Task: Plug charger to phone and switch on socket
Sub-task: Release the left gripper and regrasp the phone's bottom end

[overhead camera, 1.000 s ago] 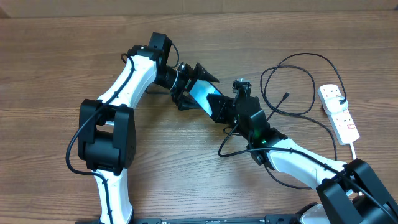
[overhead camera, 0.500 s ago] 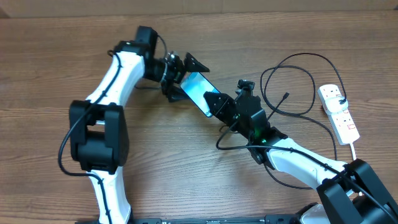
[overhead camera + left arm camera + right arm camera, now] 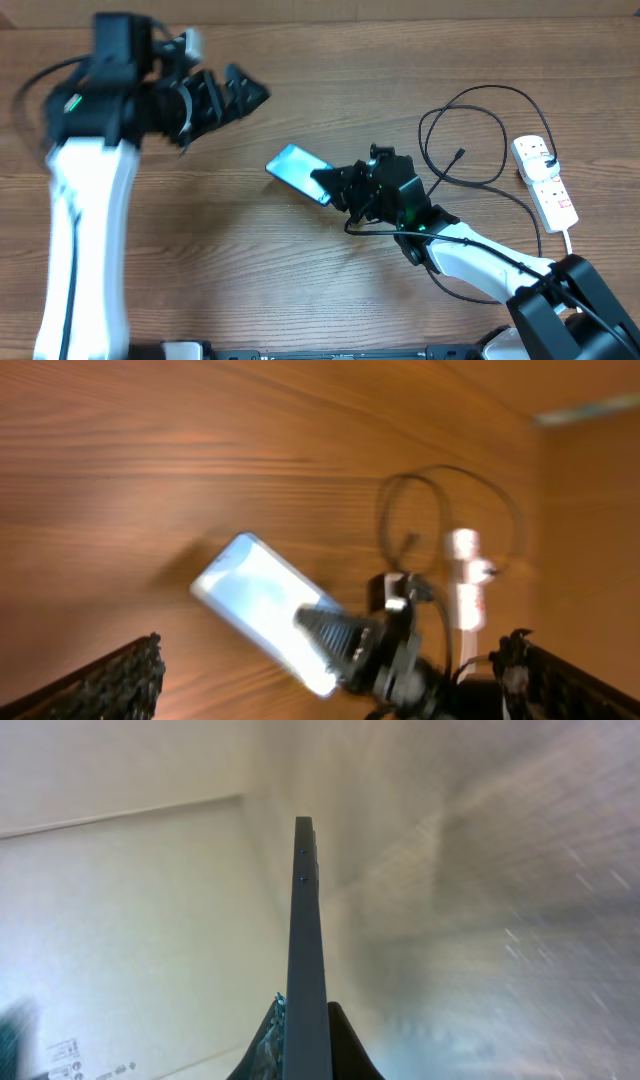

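Phone [image 3: 290,168] sits at mid-frame in the overhead view, its screen lit light blue. Its lower-right end is clamped in the right tool [image 3: 330,181]. Whether the other end touches the worktop [image 3: 300,290] cannot be told. From the right wrist the phone shows edge-on, a thin grey slab rising up the middle of the frame from between two dark fingers [image 3: 352,1060] pressed to its faces.

At the upper left of the overhead view the left tool [image 3: 232,97] is blurred, well apart from the phone and holding nothing. Its own camera shows its two fingers spread wide at the bottom corners of the frame.

At the right edge the white socket [image 3: 545,178] lies on the worktop, its white cord running down the frame. The charger [image 3: 470,92] loops in thin black curves between the right arm and the socket, and one run reaches the socket. Its connector tip [image 3: 460,154] lies loose inside the loop, well apart from the phone. The switch's position is too small to tell.
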You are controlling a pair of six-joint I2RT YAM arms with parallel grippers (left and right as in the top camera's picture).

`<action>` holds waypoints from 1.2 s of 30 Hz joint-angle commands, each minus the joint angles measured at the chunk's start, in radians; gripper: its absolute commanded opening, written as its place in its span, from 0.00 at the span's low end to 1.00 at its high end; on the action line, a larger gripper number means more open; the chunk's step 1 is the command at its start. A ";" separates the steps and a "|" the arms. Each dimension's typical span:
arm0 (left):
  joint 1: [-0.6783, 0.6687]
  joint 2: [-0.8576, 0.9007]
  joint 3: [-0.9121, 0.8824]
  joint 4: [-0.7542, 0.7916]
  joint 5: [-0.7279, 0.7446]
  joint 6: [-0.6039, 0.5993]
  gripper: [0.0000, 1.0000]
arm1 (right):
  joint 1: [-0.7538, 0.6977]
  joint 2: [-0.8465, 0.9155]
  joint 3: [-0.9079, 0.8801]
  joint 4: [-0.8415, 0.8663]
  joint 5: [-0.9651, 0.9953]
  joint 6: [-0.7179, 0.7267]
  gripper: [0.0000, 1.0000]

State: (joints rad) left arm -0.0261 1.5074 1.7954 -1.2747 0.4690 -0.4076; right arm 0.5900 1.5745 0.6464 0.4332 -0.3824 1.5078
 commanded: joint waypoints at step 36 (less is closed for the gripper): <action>-0.006 -0.292 -0.819 0.386 0.239 -0.636 1.00 | -0.085 -0.014 0.013 0.052 -0.197 0.110 0.04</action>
State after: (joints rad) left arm -0.0261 1.2228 1.0420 -0.9657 0.5285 -0.8410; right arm 0.5243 1.5784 0.6449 0.4702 -0.6098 1.6951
